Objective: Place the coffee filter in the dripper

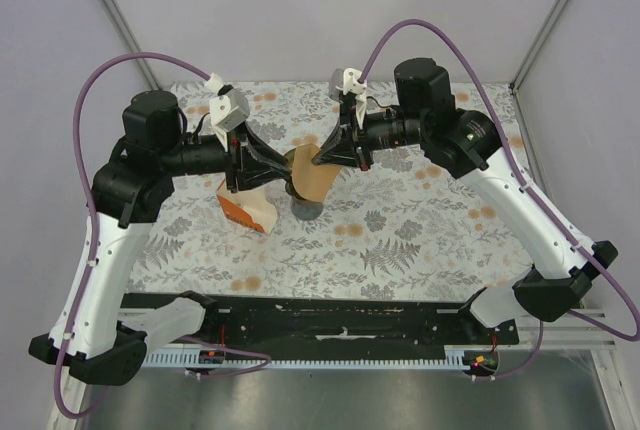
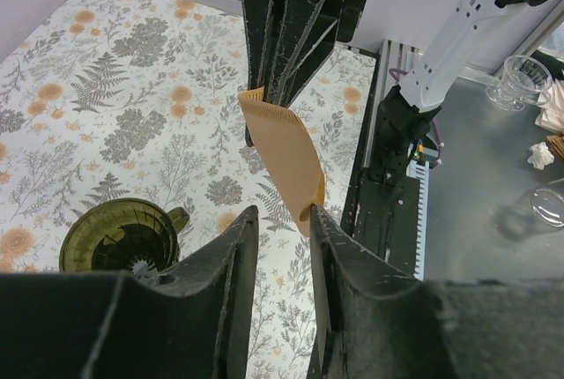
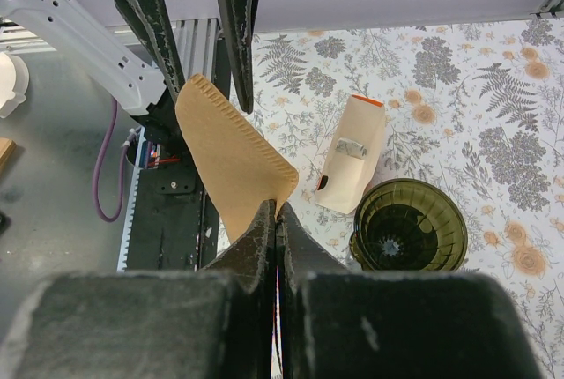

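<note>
We note R gripper [image 3: 278, 211] pinched shut on coffee filter [image 3: 227, 154], L gripper [image 2: 280, 216] part open, filter tip at its gap, dripper [image 3: 410, 225] upright just beside carton [image 3: 352, 154].

One tan coffee filter [image 3: 227, 152], one green dripper [image 3: 411, 226], one orange-white carton [image 3: 349, 182]

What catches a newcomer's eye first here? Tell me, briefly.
The tan coffee filter hangs in mid-air at the scene's centre, pinched at one corner by the right gripper, the left gripper open at its other end. Below it on the floral table stands the dark green dripper, empty, beside an orange and white carton.
</note>
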